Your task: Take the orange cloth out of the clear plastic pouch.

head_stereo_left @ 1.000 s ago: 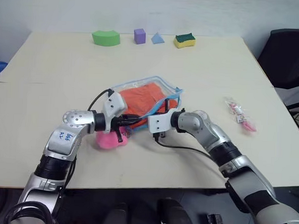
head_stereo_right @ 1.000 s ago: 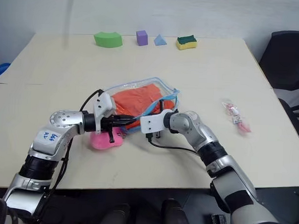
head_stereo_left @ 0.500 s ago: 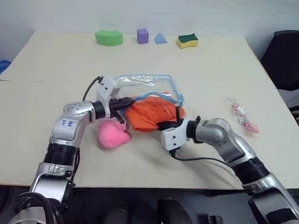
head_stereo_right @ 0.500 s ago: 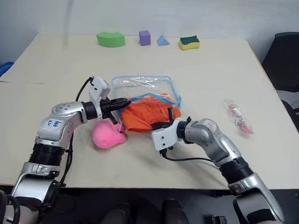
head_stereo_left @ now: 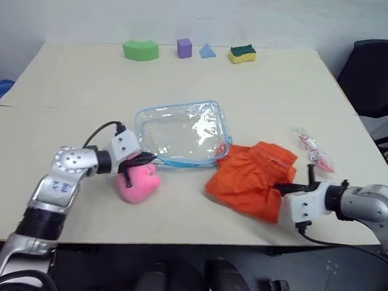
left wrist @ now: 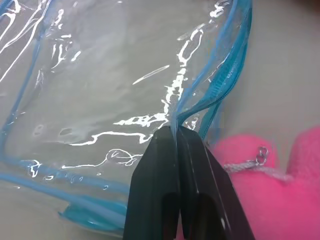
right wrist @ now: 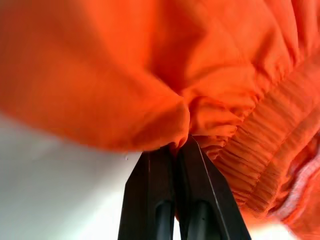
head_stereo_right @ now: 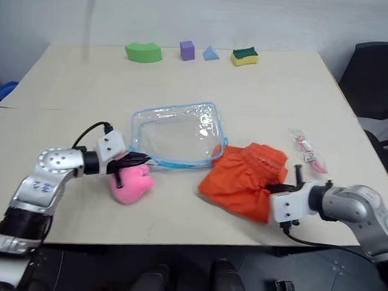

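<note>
**A:** Head camera first. What lies along the far edge of the table (head_stereo_left: 67,88)?

**B:** Item: green arched block (head_stereo_left: 140,50). Item: purple cube (head_stereo_left: 183,47). Item: blue pyramid (head_stereo_left: 205,50). Item: yellow and green sponge (head_stereo_left: 240,53). All well apart from the work. At the right, a small packet with pink contents (head_stereo_left: 313,151) just beyond the cloth; a black chair (head_stereo_left: 374,69) past the table's far right corner. The work lies between the two arms.

**A:** And the main pieces?

**B:** Clear plastic pouch (head_stereo_left: 178,132), flat at the centre, blue-trimmed, almost empty. Orange cloth (head_stereo_left: 250,180), crumpled on the table to the pouch's right, almost fully outside it, its far left corner still just inside the trim. Pink plush heart (head_stereo_left: 139,182) at the pouch's near left corner.

**A:** Left wrist camera?

**B:** Left gripper (left wrist: 176,131), fingers pinched together on the pouch's blue zipper edge; heart and its chain (left wrist: 250,162) close beside.

**A:** Right wrist camera?

**B:** Right gripper (right wrist: 176,145), fingers clamped on a fold of the cloth; gathered ribbed hem to one side.
</note>
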`<state>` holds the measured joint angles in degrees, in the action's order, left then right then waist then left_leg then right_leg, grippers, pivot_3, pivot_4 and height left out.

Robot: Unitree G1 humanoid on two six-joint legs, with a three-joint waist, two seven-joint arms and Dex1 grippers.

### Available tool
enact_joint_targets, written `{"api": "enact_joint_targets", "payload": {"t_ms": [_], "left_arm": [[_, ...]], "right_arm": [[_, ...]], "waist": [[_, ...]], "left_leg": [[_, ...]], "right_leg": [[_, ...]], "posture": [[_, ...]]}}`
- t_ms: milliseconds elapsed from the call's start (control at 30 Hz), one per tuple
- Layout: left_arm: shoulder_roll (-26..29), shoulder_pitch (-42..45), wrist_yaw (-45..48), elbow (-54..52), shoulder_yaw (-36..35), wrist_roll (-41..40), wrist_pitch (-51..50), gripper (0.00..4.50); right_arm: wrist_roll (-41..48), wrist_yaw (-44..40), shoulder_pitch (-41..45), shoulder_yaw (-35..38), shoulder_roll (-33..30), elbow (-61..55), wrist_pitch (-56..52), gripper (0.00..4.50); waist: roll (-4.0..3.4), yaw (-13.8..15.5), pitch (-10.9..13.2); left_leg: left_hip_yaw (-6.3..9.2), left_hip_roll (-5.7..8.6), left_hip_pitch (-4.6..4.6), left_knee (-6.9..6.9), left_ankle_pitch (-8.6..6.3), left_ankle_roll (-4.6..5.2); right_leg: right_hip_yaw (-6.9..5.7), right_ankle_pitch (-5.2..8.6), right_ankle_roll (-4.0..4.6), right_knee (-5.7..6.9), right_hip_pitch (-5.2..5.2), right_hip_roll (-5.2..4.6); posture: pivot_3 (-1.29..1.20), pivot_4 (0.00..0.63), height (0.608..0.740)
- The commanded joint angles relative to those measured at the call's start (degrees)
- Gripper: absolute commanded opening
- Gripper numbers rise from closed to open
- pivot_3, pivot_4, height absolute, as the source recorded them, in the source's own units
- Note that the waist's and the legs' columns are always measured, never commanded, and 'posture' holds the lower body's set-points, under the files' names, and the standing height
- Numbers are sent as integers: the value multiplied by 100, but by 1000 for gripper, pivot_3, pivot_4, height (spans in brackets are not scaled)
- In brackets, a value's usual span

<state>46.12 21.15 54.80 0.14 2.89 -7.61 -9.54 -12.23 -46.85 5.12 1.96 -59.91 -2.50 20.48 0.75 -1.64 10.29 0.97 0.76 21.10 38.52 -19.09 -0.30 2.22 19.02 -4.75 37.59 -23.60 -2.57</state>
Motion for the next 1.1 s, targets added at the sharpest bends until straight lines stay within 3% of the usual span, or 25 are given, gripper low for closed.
{"api": "enact_joint_targets", "payload": {"t_ms": [33,267,367,467,633,933,1033,1100], "left_arm": [[374,-345,310,-182,-210,6,259,0],[535,-225,164,335,-326,208,508,0],[471,-351,539,-60,-282,-197,351,0],[327,-491,747,-543,-139,-459,141,0],[62,-322,660,-710,105,-361,-120,0],[197,-410,755,-649,-55,-407,-309,0],[296,-556,759,-607,-165,-433,-360,699],[325,-614,781,-617,-269,-542,-455,1284]], "right_arm": [[78,411,-73,467,187,77,-530,27],[30,647,-552,588,294,-16,-681,27],[68,735,-311,364,559,-205,-952,27],[282,712,216,-63,1232,-678,-1473,27],[273,482,798,-710,1892,-1009,-1946,27],[-262,716,1165,-968,1880,-366,-1909,27],[-61,597,1121,-795,1810,-311,-1996,734],[107,487,1050,-688,1755,-403,-2069,1433]], "waist": [[0,2,0],[-2,16,-1],[-1,1,-1],[-1,-45,-1],[-3,13,0],[-3,16,0],[-3,-1,0],[-3,-6,0]], "left_leg": [[0,0,0,-1,0,1],[0,1,-1,-23,-3,18],[0,1,-2,-22,-9,30],[-2,-2,-2,-26,-4,21],[1,-3,3,-25,5,5],[3,3,8,-21,5,5],[3,2,6,-25,6,4],[2,2,7,-27,6,4]], "right_leg": [[0,0,0,-1,0,0],[-2,1,1,-8,-2,0],[-2,1,1,-7,-1,0],[2,1,2,-1,-7,4],[-1,1,2,8,-14,7],[-6,1,1,4,-10,-2],[-5,1,2,5,-12,0],[-3,1,2,6,-13,1]], "posture": [[0,150,740],[0,150,740],[0,150,740],[0,150,740],[0,150,740],[0,150,740],[0,150,740],[0,150,740]]}}
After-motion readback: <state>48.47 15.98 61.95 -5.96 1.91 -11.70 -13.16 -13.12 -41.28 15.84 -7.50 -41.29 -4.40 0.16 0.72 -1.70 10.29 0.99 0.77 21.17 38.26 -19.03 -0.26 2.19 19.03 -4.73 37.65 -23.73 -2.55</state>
